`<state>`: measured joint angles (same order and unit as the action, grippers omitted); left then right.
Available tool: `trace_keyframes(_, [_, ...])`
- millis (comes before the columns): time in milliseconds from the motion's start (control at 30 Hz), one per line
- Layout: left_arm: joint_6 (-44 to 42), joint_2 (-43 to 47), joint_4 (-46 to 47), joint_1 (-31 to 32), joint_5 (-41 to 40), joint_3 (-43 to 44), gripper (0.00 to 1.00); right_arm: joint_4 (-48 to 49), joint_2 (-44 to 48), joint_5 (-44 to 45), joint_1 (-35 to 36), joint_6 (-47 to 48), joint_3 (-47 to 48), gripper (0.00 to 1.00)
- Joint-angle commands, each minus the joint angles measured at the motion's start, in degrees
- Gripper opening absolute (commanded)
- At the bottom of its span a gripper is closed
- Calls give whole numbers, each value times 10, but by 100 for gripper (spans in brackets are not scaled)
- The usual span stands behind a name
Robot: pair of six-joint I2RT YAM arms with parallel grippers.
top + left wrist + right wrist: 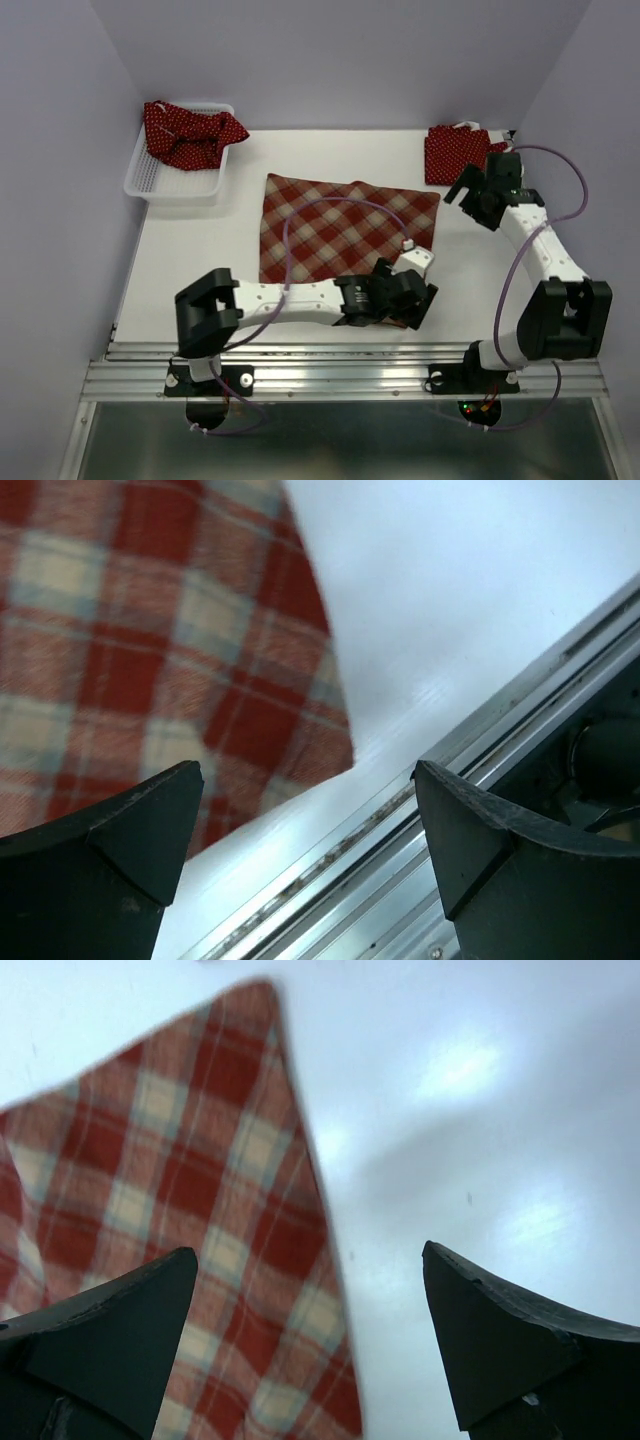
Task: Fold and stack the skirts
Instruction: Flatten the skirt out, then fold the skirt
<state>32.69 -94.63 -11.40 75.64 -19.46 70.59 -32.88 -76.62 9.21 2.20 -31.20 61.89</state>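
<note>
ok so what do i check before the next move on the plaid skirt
1. Left fingers open and empty: ok.
2. Right fingers open and empty: ok.
3. Plaid skirt spread flat on the table, not yet folded: ok.
4. Its near right corner between the left fingers: ok.
5. Its far right corner between the right fingers: not ok. Only the edge runs between them, and the corner lies ahead of the tips.
6. Fingers touching the cloth: right no, left cannot tell.
</note>
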Motion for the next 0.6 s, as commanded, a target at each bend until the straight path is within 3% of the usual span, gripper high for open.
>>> trace_keyframes(0, [-104, -80, 16, 28, 5, 107, 99, 27, -78, -134, -83, 75, 94, 100])
trace_keyframes(100, [-129, -145, 15, 30, 34, 149, 99, 25, -142, -158, -98, 94, 125, 100])
trace_keyframes(267, [-152, -179, 34, 30, 69, 157, 97, 39, -201, -200, -98, 117, 137, 100])
trace_keyframes(567, [-156, -221, 44, 29, 66, 134, 73, 83, -237, -235, -98, 112, 136, 100])
